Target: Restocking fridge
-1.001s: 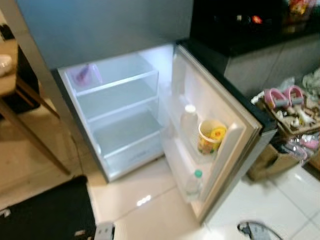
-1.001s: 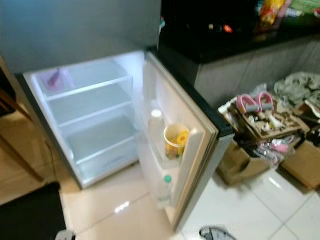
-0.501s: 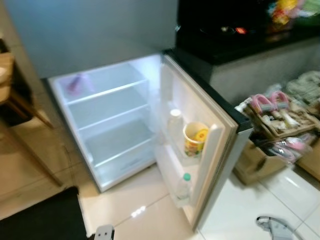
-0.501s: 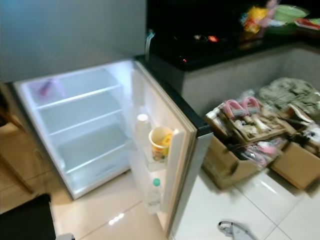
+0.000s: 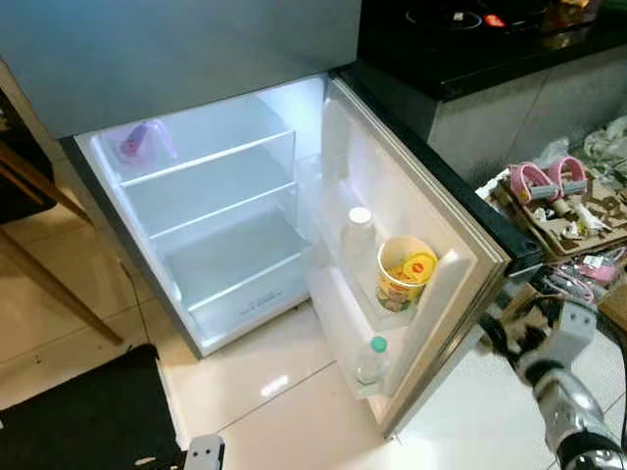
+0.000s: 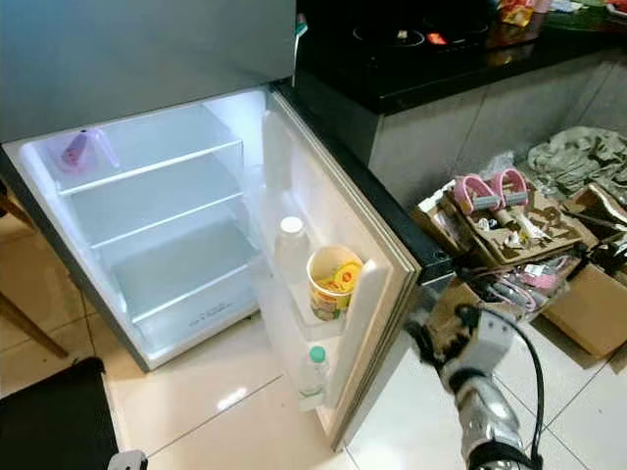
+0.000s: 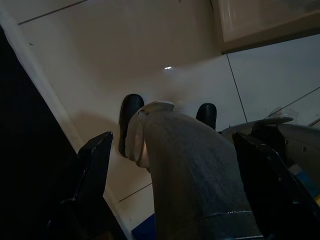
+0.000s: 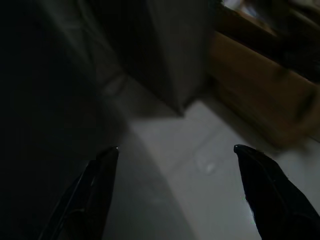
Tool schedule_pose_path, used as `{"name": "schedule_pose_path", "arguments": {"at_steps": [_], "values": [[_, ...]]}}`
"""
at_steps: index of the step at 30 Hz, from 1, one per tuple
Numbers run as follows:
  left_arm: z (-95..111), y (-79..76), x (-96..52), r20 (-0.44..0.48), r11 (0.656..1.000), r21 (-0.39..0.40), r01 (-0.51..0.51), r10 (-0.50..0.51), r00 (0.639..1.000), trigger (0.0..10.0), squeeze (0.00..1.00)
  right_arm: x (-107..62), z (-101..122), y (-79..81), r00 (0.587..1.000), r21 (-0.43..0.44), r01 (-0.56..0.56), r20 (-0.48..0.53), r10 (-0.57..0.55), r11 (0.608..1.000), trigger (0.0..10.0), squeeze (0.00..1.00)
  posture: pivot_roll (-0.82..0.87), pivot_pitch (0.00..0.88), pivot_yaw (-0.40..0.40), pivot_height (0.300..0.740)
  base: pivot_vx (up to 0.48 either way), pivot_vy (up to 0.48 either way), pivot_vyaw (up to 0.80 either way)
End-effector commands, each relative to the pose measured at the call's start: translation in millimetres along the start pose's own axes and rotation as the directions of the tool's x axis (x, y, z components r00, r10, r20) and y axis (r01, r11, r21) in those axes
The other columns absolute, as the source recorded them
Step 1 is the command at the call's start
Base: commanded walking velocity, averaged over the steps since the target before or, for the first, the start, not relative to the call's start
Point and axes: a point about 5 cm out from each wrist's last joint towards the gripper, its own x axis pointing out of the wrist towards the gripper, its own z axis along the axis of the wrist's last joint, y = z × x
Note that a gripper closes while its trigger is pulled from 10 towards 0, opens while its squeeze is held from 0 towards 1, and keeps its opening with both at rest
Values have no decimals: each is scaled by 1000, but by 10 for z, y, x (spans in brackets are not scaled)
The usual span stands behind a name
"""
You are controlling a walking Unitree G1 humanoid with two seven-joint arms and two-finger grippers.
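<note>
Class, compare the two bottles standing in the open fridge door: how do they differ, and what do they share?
The upper bottle has a white cap; the lower bottle has a green one. The upper bottle stands in the middle door shelf beside a yellow cup; the lower bottle stands alone in the bottom shelf. The upper looks larger. Both are clear, upright and capped.

Left gripper (image 7: pixel 172 150) hanging over the floor.

Its two black fingers (image 7: pixel 95 160) stand wide apart. Between them a grey trouser leg (image 7: pixel 192 175) runs down to a black shoe (image 7: pixel 130 120) on pale floor tiles (image 7: pixel 125 55); a second black shoe tip (image 7: pixel 206 114) sits just beside it. The edge (image 7: pixel 260 22) of the open fridge door lies farther off.
</note>
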Motion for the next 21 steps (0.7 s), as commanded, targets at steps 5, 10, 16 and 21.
{"name": "schedule_pose_path", "arguments": {"at_steps": [5, 10, 16, 21], "values": [[-116, -16, -19, -36, 1000, -16, 3, -3, 999, 10000, 0, 13, -167, 628, 820, 9, -561, -125, 558, 827, 10000, 0, -48, 76, -35, 740, 0, 0, 0], [-123, -11, -24, -38, 1000, -15, 2, -3, 999, 10000, 0, -286, -30, 1289, 381, 134, -908, -122, 916, 396, 10000, 0, -50, 75, -36, 740, 0, 0, 0], [-120, -17, -20, -37, 1000, -14, 4, -5, 999, 10000, 0, -188, 118, 1457, 396, 130, -911, 11, 918, 391, 10000, 0, -48, 68, -39, 740, 0, 0, 0], [-111, -28, -13, -36, 1000, -12, 7, -8, 999, 10000, 0, 57, -144, 978, 734, 55, -672, -79, 674, 739, 10000, 0, -43, 65, -44, 740, 0, 0, 0]]}}
